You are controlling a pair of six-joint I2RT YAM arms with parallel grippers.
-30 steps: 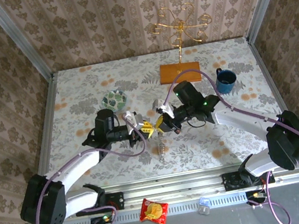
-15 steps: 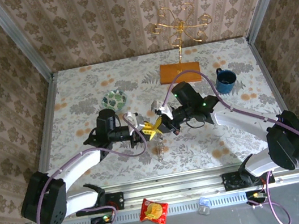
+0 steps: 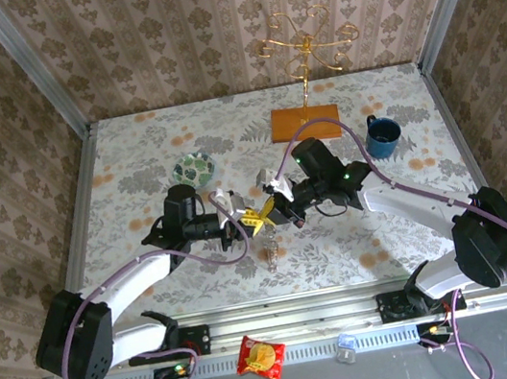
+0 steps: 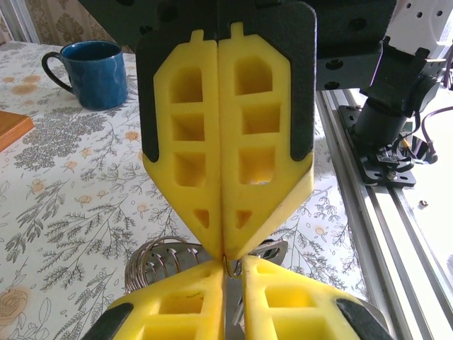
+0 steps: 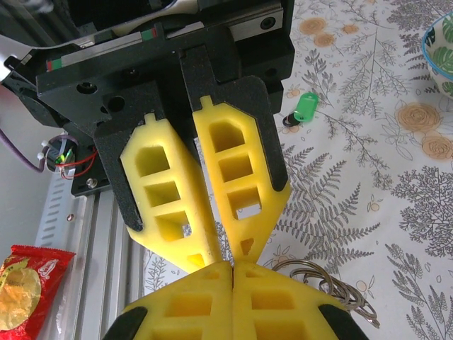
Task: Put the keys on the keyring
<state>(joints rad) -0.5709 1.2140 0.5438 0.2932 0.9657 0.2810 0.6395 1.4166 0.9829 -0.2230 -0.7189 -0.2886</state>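
Floral table (image 3: 134, 171), papered walls. We note the left gripper (image 4: 233, 269) and right gripper (image 5: 232, 266) tip to tip above it, both pinched onto the keyring (image 4: 161, 259) wire. The keys (image 3: 269, 250) dangle below; the green-headed key (image 5: 306, 108) lies apart. We judge: steady the ring, pry gently, avoid twisting

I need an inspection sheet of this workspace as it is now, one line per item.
Surface: flowered tablecloth, flat.
Job's things: metal rings next to the left hand; green tag lying on the cloth.
Clutter: bowl, blue mug, gold stand, snack packet.
Hands: right hand closed; left hand almost closed, thin loop between tips, grip unclear.
Cables: purple cable arching over the table.
Surroundings: patterned walls, metal rail.
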